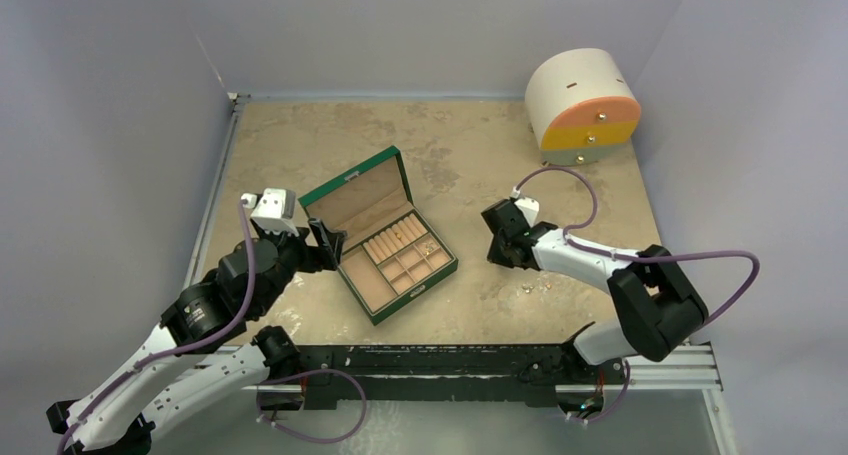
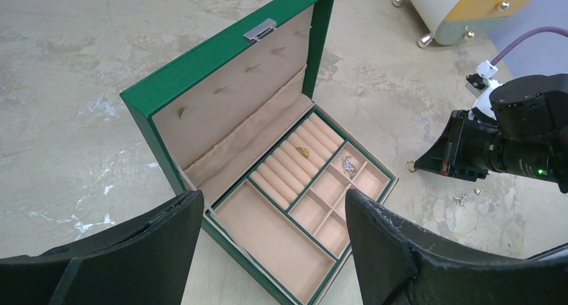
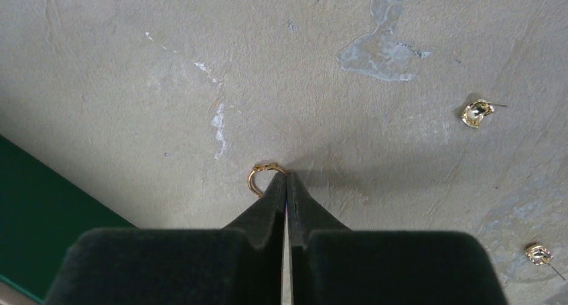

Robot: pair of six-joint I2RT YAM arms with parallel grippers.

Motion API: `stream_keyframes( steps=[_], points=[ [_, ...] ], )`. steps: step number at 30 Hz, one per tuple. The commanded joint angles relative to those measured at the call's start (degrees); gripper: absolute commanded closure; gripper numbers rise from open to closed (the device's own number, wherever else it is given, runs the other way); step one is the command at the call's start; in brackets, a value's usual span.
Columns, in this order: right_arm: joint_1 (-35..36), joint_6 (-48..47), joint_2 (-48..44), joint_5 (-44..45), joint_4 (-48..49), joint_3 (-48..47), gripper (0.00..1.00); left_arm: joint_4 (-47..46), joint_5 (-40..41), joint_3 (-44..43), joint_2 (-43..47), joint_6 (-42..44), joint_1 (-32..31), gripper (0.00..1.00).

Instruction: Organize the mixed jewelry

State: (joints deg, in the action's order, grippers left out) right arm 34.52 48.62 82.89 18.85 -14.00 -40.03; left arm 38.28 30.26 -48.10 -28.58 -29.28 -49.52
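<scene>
The counter (image 1: pixel 300 145) carries the open green box (image 1: pixel 380 235) at its middle, lid up toward the left arm and tan tray facing the right arm, so the carry ahead is short and goes leftward. The left tool (image 2: pixel 273 204) hangs open, holding nothing, just beside the box's near corner. It looks best kept there, out of the delivery path. The right tool (image 3: pixel 287 181) is down on the counter just right of the box, its jaws closed together with the band of a gold ring (image 3: pixel 264 177) caught at the very tips; most of the ring sticks out to one side. A grip that shallow could let the ring pivot or flick out, so the lift should probably be slow and straight up, with a check that the ring rises off the stone before any sideways travel. Judging by the gold piece (image 2: pixel 303 151) already sitting on the ring rolls (image 2: pixel 288 167), that is the likely slot: come in low and release only when the ring touches a groove. A silver piece (image 2: pixel 347 163) lies in a small compartment. Two earrings (image 3: pixel 477 112) wait on the counter, apart from the ring; keep the tool's sweep clear of them.
</scene>
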Motion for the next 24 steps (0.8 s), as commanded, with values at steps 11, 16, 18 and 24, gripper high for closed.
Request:
stream_keyframes(
  steps=[11, 16, 18, 24],
  points=[
    [4.62, 5.89, -1.17, -0.25, -3.32, 1.70, 1.00, -2.34, 0.06, -0.51, 0.55, 1.06, 0.27, 0.23],
    [7.43, 7.80, -3.21, -0.44, -4.20, 1.48, 1.00, -2.34, 0.06, -0.51, 0.58, 0.98, 0.29, 0.23],
    [8.22, 7.98, -4.03, -0.30, -4.79, 0.81, 0.95, -2.34, 0.05, -0.50, 0.65, 1.00, 0.30, 0.23],
    [8.68, 5.11, -7.88, 1.72, -6.66, -1.00, 0.83, -2.34, 0.04, -0.50, 1.03, 0.93, 0.30, 0.23]
  ],
)
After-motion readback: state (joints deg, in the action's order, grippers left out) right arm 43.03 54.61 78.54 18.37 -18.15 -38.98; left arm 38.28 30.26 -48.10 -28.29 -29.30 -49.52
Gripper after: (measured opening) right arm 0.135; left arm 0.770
